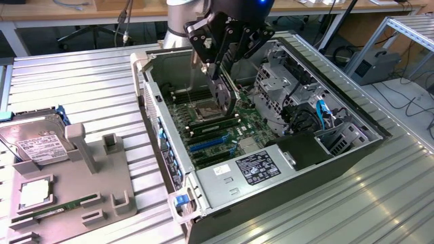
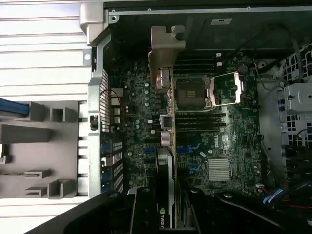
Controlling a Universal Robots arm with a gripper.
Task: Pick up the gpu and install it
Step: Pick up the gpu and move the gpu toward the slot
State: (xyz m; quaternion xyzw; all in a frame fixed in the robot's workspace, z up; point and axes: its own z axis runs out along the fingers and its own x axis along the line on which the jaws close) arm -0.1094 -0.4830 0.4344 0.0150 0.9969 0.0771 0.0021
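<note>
Fingers (image 2: 141,214) clamped on gpu (image 2: 166,165), card on edge inside open case (image 1: 217,190), fan end low over motherboard (image 2: 141,112) beside CPU socket (image 2: 192,92), case mid-worktop (image 1: 81,86).

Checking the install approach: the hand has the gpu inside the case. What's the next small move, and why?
Probably shift the gpu, gripped in the hand, toward the blue slots before lowering: it hangs near the CPU socket, short of those slots.
</note>
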